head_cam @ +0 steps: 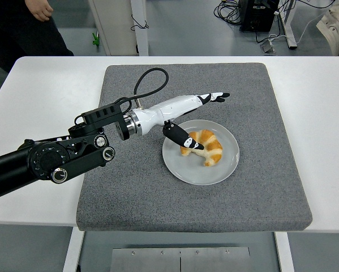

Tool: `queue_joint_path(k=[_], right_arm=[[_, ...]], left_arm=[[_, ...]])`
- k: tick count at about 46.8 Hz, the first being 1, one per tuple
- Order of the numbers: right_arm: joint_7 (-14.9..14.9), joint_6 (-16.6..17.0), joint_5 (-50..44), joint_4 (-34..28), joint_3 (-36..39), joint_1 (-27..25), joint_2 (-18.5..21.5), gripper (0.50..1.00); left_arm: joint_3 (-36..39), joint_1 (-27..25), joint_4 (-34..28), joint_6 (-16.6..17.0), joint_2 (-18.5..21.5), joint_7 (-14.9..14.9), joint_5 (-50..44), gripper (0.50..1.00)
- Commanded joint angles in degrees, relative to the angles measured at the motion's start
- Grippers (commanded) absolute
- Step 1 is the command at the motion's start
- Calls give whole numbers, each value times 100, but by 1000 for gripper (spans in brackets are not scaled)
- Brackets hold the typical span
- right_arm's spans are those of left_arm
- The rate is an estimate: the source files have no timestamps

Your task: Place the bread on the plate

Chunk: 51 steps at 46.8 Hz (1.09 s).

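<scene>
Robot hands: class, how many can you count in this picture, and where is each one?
1. The left robot hand reaches in from the left, fingers spread above the plate holding the bread. The right arm is out of view.
</scene>
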Motion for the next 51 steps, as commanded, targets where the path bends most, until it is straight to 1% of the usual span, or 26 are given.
queue_joint_path(k=[1,10,21,27,31,41,51], right_arm=[[0,8,0,0,0,-5,0,1000],[0,-1,0,0,0,-5,0,1000],[0,-1,0,0,0,-5,0,1000],[0,-1,0,0,0,-5,0,1000],[0,-1,0,0,0,-5,0,1000],[0,-1,0,0,0,-5,0,1000],[0,-1,0,0,0,-5,0,1000]], left_arm=[[-210,7,1,0,17,2,-321,966],[-668,34,1,0,96,11,-787,966],[-809,34,9,26,228,46,-937,965],[-1054,43,9,167,281,55,-1060,966],[-1204,51,27,229,342,81,-1420,966],[-1222,43,62,430,667,81,-2229,966],[-1248,43,141,791,887,81,-2897,966]])
